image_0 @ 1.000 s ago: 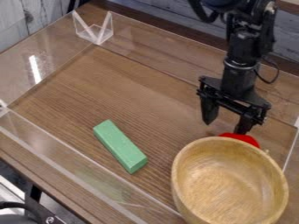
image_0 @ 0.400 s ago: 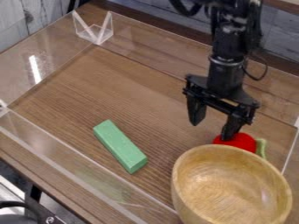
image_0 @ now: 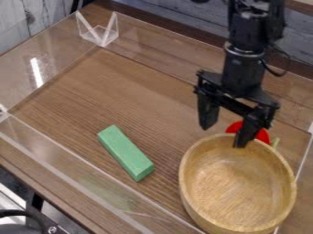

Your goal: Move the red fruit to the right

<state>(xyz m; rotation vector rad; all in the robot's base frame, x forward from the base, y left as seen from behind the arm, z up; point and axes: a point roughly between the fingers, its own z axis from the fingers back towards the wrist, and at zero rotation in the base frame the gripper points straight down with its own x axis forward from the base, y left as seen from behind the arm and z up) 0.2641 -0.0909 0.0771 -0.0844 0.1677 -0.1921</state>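
Gripper (image_0: pixel 236 124) hangs pointing down, jaws wide, nothing held. Red fruit (image_0: pixel 253 137) sits free behind wooden bowl (image_0: pixel 240 194) rim, far right, likely placed.

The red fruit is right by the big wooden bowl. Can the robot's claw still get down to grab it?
Probably yes. The gripper hangs open right over the red fruit, nothing between them. The wooden bowl sits close beside the fruit, so one finger might bump its rim.

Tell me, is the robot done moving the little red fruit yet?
It looks nearly done. The red fruit already sits on the right side of the table, just behind the wooden bowl. The pincer is open just above it, not holding anything. Probably only pulling the arm away is left. The green block lies apart, untouched.
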